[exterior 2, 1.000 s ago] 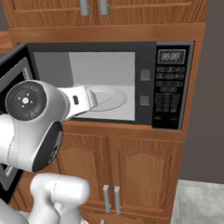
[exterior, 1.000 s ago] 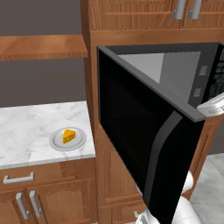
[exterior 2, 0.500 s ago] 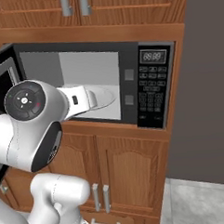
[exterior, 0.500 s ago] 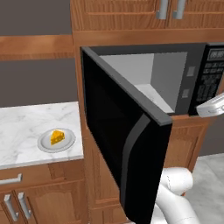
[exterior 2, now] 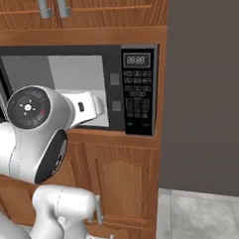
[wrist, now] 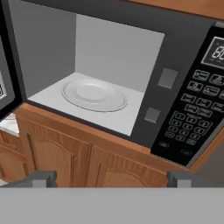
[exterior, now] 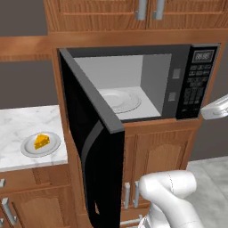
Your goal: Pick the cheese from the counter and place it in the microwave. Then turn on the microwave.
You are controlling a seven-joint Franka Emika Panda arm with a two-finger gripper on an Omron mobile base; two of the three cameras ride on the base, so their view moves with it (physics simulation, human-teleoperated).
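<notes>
The cheese [exterior: 41, 141], a small orange wedge, lies on a round grey plate [exterior: 26, 150] on the white marble counter [exterior: 20, 122] at the far left. The black microwave [exterior: 196, 53] stands with its door [exterior: 91, 138] swung wide open toward me. Inside it are light grey walls and a glass turntable [wrist: 93, 94]. My gripper [wrist: 111, 179] faces the microwave's opening from a short way in front, well to the right of the cheese. It is open, with nothing between its fingertips [wrist: 42, 178].
The button panel [wrist: 195, 120] with its small display is on the microwave's right side. Wooden cabinets with silver handles [exterior: 148, 9] are above and below. The open door juts out between the counter and the arm. A dark wall [exterior 2: 209, 87] and grey floor lie to the right.
The whole picture has slid left in both base views, so the base has driven to the right. The microwave cavity now faces the cameras more squarely. The gripper stays open.
</notes>
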